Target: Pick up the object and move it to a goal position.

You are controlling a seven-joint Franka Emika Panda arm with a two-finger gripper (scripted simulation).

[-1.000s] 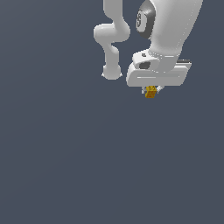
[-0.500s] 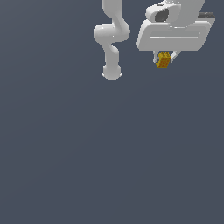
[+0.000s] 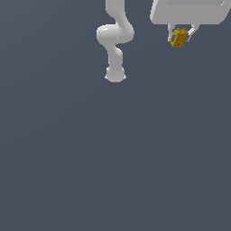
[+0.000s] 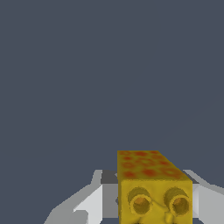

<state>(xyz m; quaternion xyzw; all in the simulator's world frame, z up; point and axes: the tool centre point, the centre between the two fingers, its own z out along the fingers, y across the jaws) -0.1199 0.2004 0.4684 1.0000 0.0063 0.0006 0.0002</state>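
Yellow studded object (image 4: 154, 188) close to wrist camera, pinched between white fingers (image 4: 89, 203), hand (image 3: 180, 36) holding it high over grey worktop (image 3: 113, 158), arm base (image 3: 115, 74) beyond, at exterior view's upper centre

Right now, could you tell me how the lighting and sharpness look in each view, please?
Exterior view: flat, even light, no cast shadow on the grey floor; end effector cropped by the frame's top edge, yellow block small and soft. Wrist view: block large, coarse-textured, cut off at the frame edge; no glare.
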